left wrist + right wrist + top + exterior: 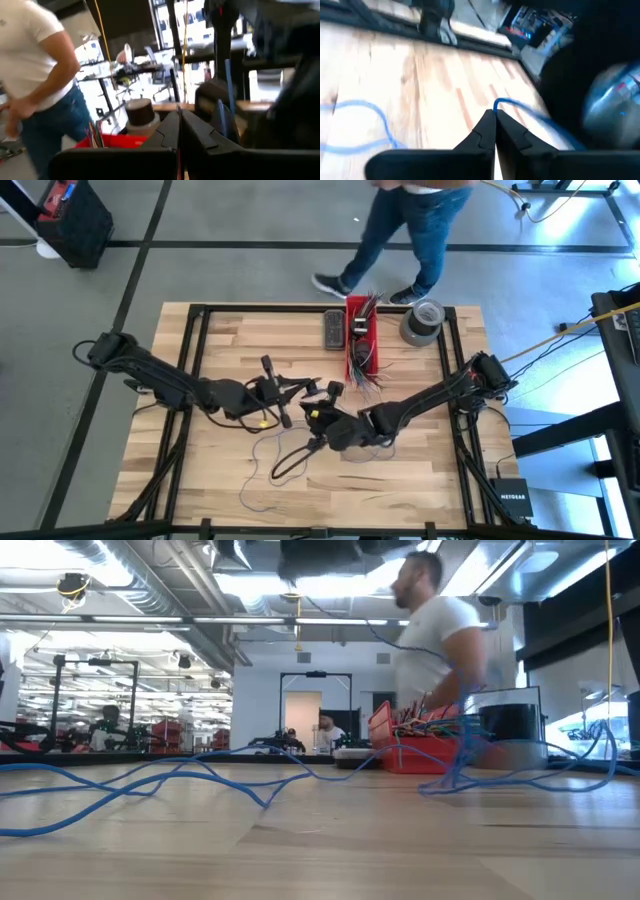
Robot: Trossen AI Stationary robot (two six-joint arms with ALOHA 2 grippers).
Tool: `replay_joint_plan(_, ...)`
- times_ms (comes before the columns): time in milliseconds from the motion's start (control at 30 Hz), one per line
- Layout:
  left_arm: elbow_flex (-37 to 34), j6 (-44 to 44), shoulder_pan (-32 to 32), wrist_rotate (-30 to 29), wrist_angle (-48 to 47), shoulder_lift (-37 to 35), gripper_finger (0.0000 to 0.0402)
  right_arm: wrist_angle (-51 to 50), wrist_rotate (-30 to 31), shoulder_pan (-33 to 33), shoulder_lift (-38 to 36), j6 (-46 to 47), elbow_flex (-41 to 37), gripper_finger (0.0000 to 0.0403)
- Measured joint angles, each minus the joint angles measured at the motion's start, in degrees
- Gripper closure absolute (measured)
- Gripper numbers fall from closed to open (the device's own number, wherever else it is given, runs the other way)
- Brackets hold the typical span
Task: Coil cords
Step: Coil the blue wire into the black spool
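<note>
Blue cord (512, 105) runs out from between the clenched fingers of the right tool (322, 420) near mid-table, the rest of the cords (285, 465) lying loose on the table (420, 490) in front of both arms. The left tool (300, 388) sits just beside it, fingers pressed together, though I cannot tell what, if anything, they pinch. Coiling well probably means keeping one end pinned while the other arm lays even, slack loops, clear of the red bin (362, 340).
</note>
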Motion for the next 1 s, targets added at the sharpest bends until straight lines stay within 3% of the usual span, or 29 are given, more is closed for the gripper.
replay_joint_plan(400,0.00,-2.97,-2.60,6.75,1.73,-1.56,0.0400,0.65,5.27,0.05,-0.02,2.65,-3.67,0.0396)
replay_joint_plan(633,0.02,-5.73,-5.22,6.73,-10.70,-9.10,0.0400,-2.81,11.93,2.12,-0.65,2.51,-3.76,0.0396)
replay_joint_plan(800,-0.35,-7.03,-6.75,6.67,-11.23,-10.53,0.0400,-0.80,10.67,1.37,-0.83,2.53,-3.76,0.0396)
replay_joint_plan(1000,-0.85,-5.72,-4.90,8.10,-2.71,-6.80,0.0400,7.89,2.87,0.36,1.13,1.21,-3.74,0.0396)
